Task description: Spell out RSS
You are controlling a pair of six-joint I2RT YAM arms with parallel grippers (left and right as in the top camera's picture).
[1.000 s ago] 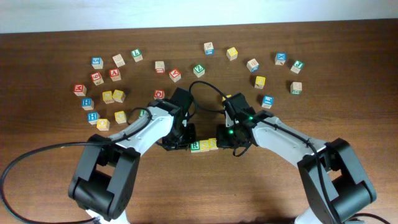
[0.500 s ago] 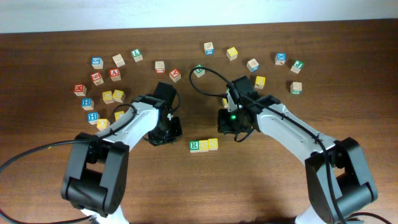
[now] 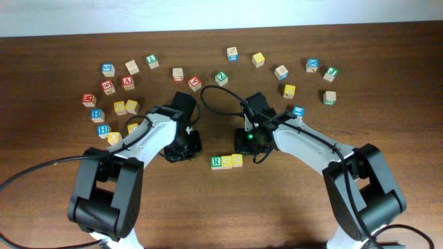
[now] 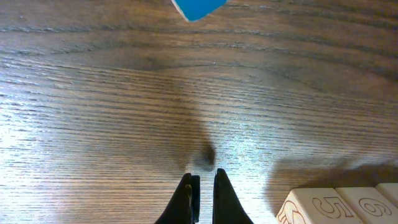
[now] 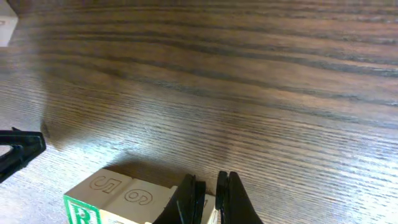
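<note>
Three cubes stand in a row at the table's front middle: the green R cube (image 3: 217,162), then two yellow S cubes (image 3: 228,161) (image 3: 237,160), touching side by side. My left gripper (image 3: 188,146) is shut and empty, just left of the row. In the left wrist view its fingers (image 4: 202,186) hang over bare wood, with the row's pale sides (image 4: 336,205) at the lower right. My right gripper (image 3: 248,146) is shut and empty, just above the row's right end. In the right wrist view its fingers (image 5: 210,186) are over the row (image 5: 124,190), whose green R face (image 5: 81,214) shows.
Several other letter cubes lie in an arc along the back, such as yellow ones (image 3: 126,107) at the left and a blue one (image 3: 297,111) at the right. A blue cube (image 4: 198,7) lies beyond my left gripper. Cables trail over the arms.
Both grippers have drawn back from the row of cubes. The left arm went to the left and stopped. The right arm rose away, then shifted left toward the row's right end.
</note>
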